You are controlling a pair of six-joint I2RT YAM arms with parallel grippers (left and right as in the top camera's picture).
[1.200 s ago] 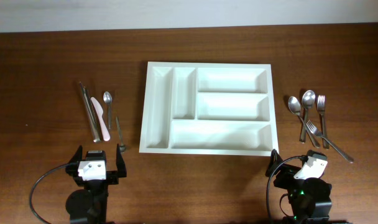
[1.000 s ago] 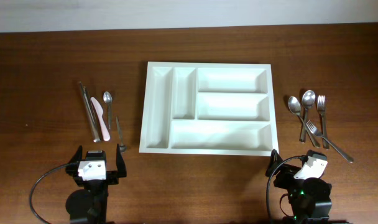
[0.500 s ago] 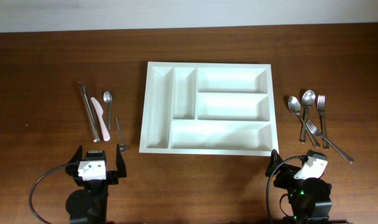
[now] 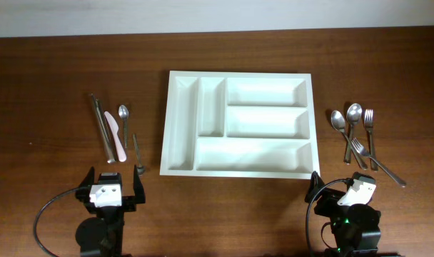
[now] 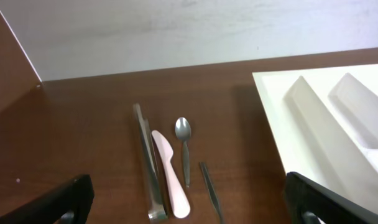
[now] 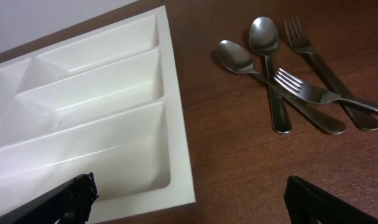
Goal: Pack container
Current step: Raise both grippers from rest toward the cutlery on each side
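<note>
The white cutlery tray (image 4: 183, 122) lies at the table's centre with all five compartments empty; it also shows in the left wrist view (image 5: 282, 124) and the right wrist view (image 6: 176, 124). Left of it lie metal tongs (image 4: 101, 127), a pink knife (image 4: 115, 133), a small spoon (image 4: 123, 120) and a thin dark tool (image 4: 136, 151). Right of it lie two spoons (image 4: 338, 123) and two forks (image 4: 369, 132). My left gripper (image 4: 111, 182) is open near the front edge, below the left cutlery. My right gripper (image 4: 343, 187) is open, below the right cutlery.
The wooden table (image 4: 53, 86) ends at a pale wall (image 4: 217, 14) at the back. Cables loop beside both grippers at the front.
</note>
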